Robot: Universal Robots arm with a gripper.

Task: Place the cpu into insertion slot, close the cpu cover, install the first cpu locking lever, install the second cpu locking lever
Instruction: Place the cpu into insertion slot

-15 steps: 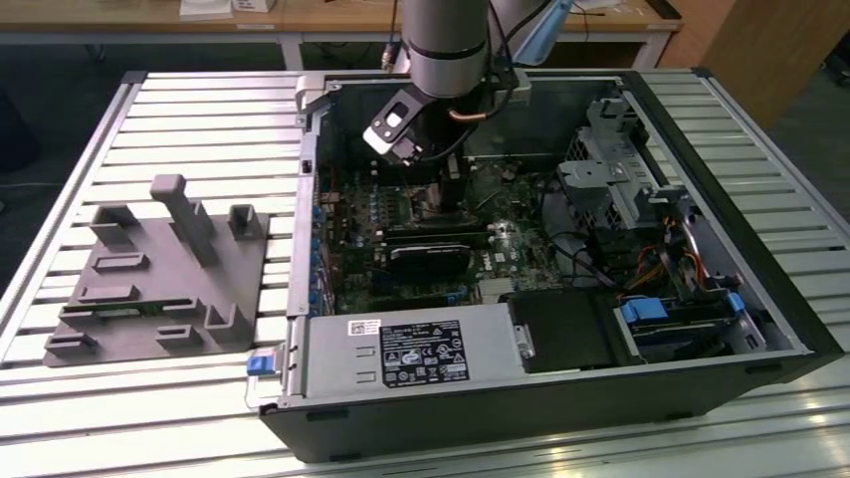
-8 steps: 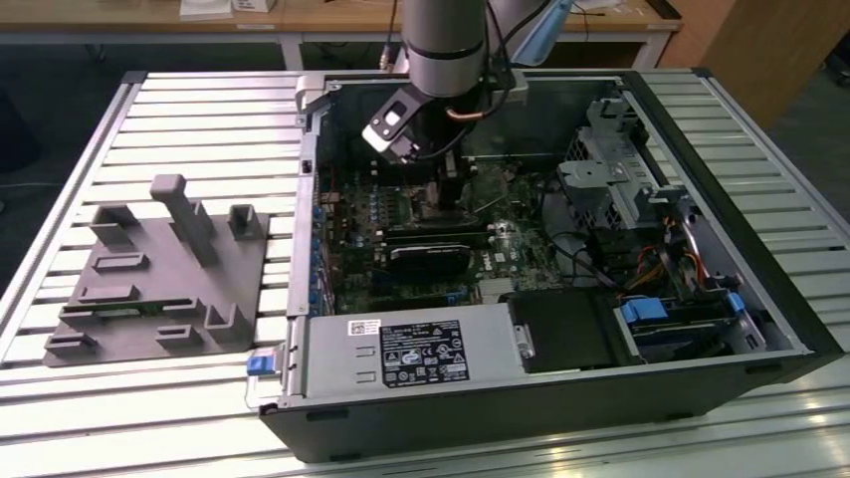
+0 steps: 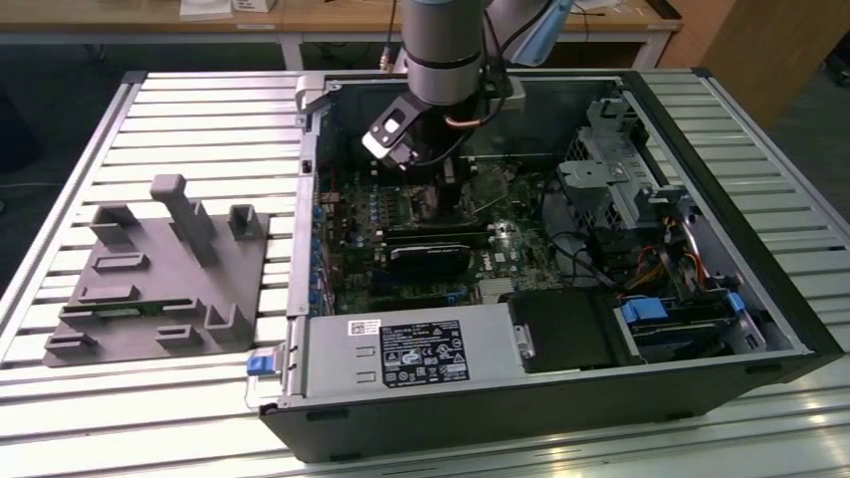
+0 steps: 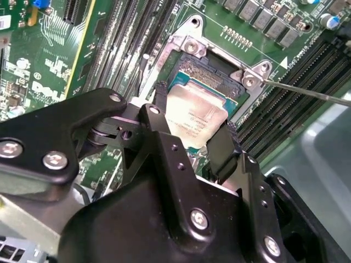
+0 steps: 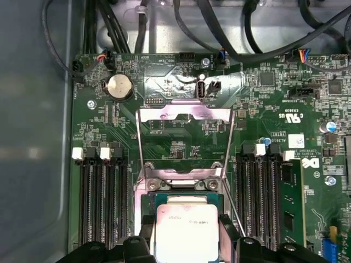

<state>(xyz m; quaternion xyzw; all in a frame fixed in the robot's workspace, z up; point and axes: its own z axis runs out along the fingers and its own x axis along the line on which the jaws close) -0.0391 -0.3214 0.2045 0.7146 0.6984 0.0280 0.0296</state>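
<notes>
Cpu (image 4: 196,115) gripped just over the insertion slot (image 4: 205,74).
I had the tool (image 4: 193,127) closed on two opposite edges of the cpu; the slot's bare contacts showed just past its leading edge, toward the hinge of the cpu cover (image 5: 184,112), which stood flipped open.

Grey fixture (image 3: 153,274) beside open computer case (image 3: 531,418)

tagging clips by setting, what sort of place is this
Likely a robotics lab or workshop: an open computer case lies on a slatted metal table, a grey fixture block beside it, wooden desks beyond. The gripper holds the cpu over the insertion slot.
</notes>
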